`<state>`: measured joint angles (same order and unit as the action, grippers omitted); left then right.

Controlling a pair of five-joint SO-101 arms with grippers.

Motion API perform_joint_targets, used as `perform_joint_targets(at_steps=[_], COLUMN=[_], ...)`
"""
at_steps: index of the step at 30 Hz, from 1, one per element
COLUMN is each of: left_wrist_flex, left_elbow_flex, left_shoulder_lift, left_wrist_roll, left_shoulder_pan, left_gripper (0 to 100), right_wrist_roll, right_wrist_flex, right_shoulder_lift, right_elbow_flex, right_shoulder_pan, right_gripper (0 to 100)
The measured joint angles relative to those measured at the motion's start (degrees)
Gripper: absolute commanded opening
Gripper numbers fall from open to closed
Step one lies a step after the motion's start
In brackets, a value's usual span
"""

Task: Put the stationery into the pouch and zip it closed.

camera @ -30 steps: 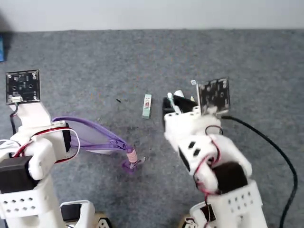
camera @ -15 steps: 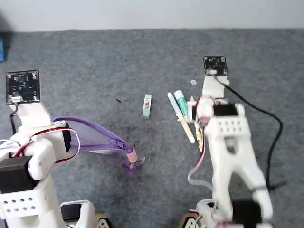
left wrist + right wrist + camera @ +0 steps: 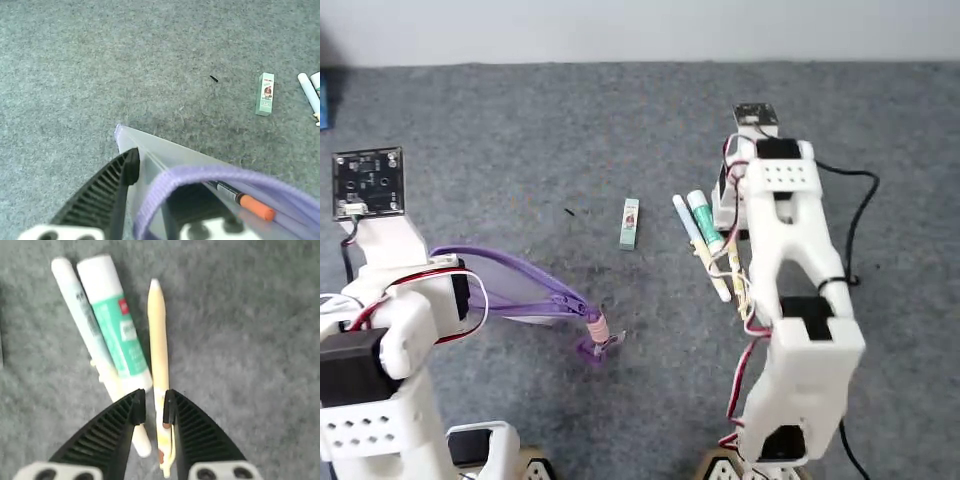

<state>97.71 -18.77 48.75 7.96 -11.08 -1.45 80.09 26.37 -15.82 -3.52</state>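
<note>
A translucent pouch (image 3: 525, 292) with a purple zipper edge hangs at the left, its pink pull (image 3: 597, 330) near the table. My left gripper (image 3: 148, 197) is shut on the pouch (image 3: 165, 165) wall; a pen with an orange tip (image 3: 245, 201) lies inside. At the right lie a white pen (image 3: 85, 315), a green-and-white glue stick (image 3: 115, 320) and a yellow pen (image 3: 157, 335) side by side. My right gripper (image 3: 153, 407) stands low over them, its jaws closed in on the yellow pen's lower half. A small green eraser box (image 3: 630, 222) lies alone mid-table.
Grey carpet covers the table. The right arm (image 3: 785, 250) stretches out over the yellow pen (image 3: 737, 278). A tiny black speck (image 3: 569, 211) lies left of the eraser box. Open carpet separates the pouch from the pens.
The right arm has turned its gripper and shifted it to the right, bringing it down over the pens. The left arm and pouch have kept still.
</note>
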Motion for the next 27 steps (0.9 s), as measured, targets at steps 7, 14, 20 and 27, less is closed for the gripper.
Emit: perform_joint_targets(at_steps=[7,14,20,27], left_wrist_flex=[0.0,0.0,0.0,0.0], left_elbow_flex=[0.0,0.0,0.0,0.0], left_shoulder_lift=[0.0,0.0,0.0,0.0], left_wrist_roll=[0.0,0.0,0.0,0.0], left_shoulder_pan=[0.0,0.0,0.0,0.0], left_gripper=[1,1,1,1], right_wrist_roll=[1.7,2.5,3.8,3.9], right_wrist_flex=[1.8,1.9,1.8,1.8], right_shoulder_lift=[9.9,14.8,17.4,19.0], right_elbow_flex=[-10.4,-13.4,-13.7,-14.6], right_shoulder_pan=[-0.1,-0.1,0.1,0.1], right_gripper=[7.4,7.4,7.4,0.7])
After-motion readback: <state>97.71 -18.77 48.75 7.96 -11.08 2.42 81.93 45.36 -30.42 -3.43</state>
